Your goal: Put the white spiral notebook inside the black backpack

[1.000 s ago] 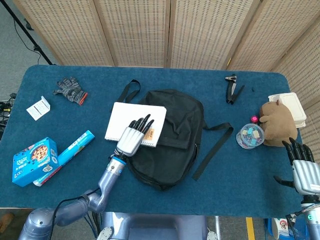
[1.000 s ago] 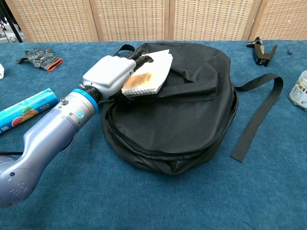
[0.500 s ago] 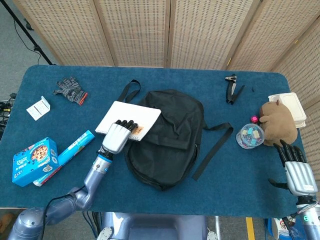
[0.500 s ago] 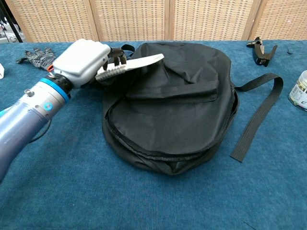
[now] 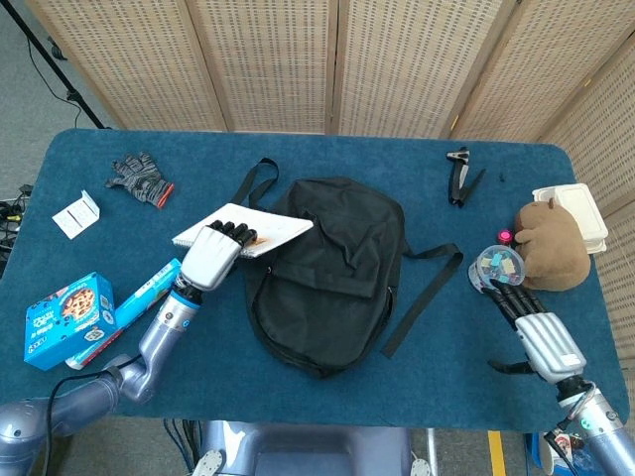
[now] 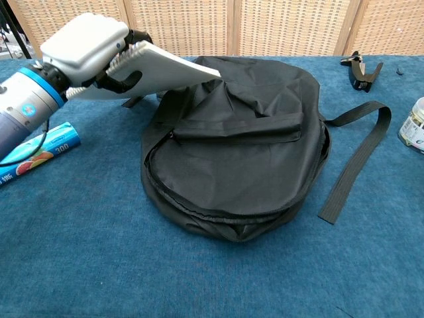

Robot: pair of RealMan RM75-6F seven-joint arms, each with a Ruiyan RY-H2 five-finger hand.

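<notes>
The head view looks steeply down over the whole tabletop (image 5: 298, 397), while the chest view faces low and near across its front edge, sharing the black backpack (image 5: 327, 273)

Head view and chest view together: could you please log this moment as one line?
left hand: holds white spiral notebook lifted | black backpack: unzipped | right hand: open, moving toward the backpack

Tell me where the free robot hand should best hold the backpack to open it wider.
Probably the edge of the backpack beside its zipper, coming from the near right: the right robot hand is empty on that side, and the zipper looks open.
</notes>
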